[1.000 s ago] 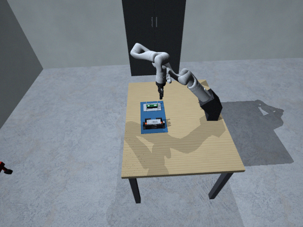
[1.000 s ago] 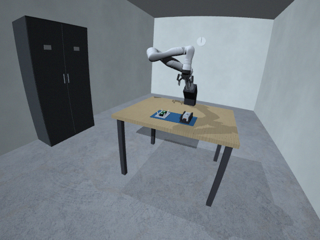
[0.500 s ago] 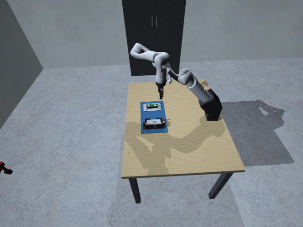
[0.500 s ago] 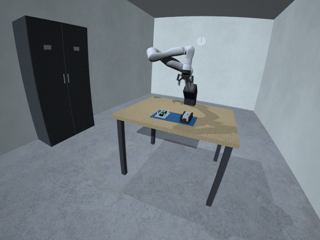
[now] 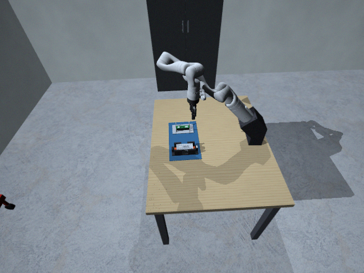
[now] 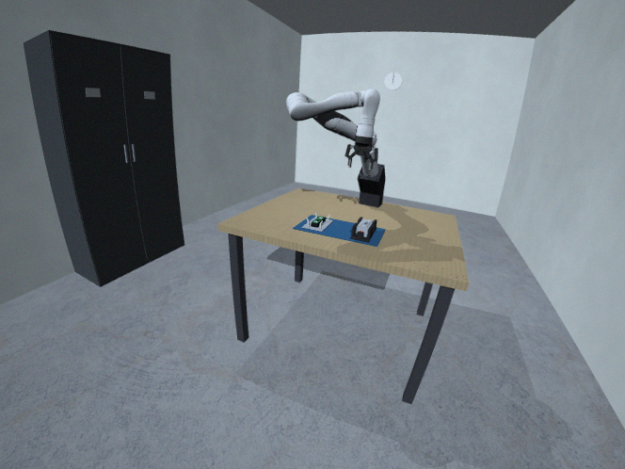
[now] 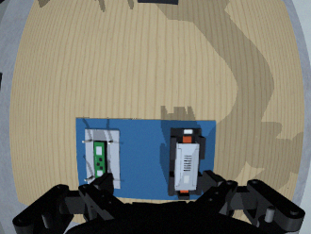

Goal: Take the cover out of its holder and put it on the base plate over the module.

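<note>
While my tool hangs above the tabletop, its fingers stand wide apart with nothing between them. Below it and well apart from it, the cover sits in its black holder, at one end of the blue mat. Also below my tool, at the mat's other end, the green module rests on the pale base plate, uncovered, with thin upright posts about it.

Progress: neither the lift-out nor the placement is done. Outstanding, in my judgement: descent to the cover, a light grip, a straight lift from the holder, the carry across, alignment over the module, lowering and release. I assess the approach to the cover as the step in hand. Risks: too firm a squeeze could dent the thin walls; a crooked descent could catch the posts.

Comparing top and exterior views, we see no clear change over the last second: arm, gripper and cover all match their earlier positions.
</note>
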Controlling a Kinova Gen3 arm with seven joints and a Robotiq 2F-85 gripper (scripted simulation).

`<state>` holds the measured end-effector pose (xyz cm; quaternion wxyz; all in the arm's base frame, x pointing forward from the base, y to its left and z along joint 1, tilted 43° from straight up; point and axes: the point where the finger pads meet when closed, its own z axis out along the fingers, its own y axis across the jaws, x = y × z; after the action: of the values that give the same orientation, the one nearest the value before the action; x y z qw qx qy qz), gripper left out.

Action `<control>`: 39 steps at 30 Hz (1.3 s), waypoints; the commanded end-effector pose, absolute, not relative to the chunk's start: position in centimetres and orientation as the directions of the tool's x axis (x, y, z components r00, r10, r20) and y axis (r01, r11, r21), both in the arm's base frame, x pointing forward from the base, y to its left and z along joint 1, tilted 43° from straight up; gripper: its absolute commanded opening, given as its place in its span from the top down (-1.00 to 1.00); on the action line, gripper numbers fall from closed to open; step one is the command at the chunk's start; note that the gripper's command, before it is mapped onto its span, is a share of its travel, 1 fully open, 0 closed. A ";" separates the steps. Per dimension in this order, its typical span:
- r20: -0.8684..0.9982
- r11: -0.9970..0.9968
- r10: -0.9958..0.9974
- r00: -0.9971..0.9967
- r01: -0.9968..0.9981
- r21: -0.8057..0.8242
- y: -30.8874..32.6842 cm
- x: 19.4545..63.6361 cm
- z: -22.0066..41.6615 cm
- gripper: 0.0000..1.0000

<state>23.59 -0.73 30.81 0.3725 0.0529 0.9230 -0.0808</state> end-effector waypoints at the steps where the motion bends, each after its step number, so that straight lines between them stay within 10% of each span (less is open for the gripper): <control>1: -0.679 0.985 0.081 -0.730 0.165 -0.060 -5.2 23.0 33.8 -1.00; 39: -0.677 0.985 0.086 -0.731 0.165 -0.054 0.5 28.8 28.2 -1.00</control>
<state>28.78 0.41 28.36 0.3633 0.0679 0.9273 -0.0583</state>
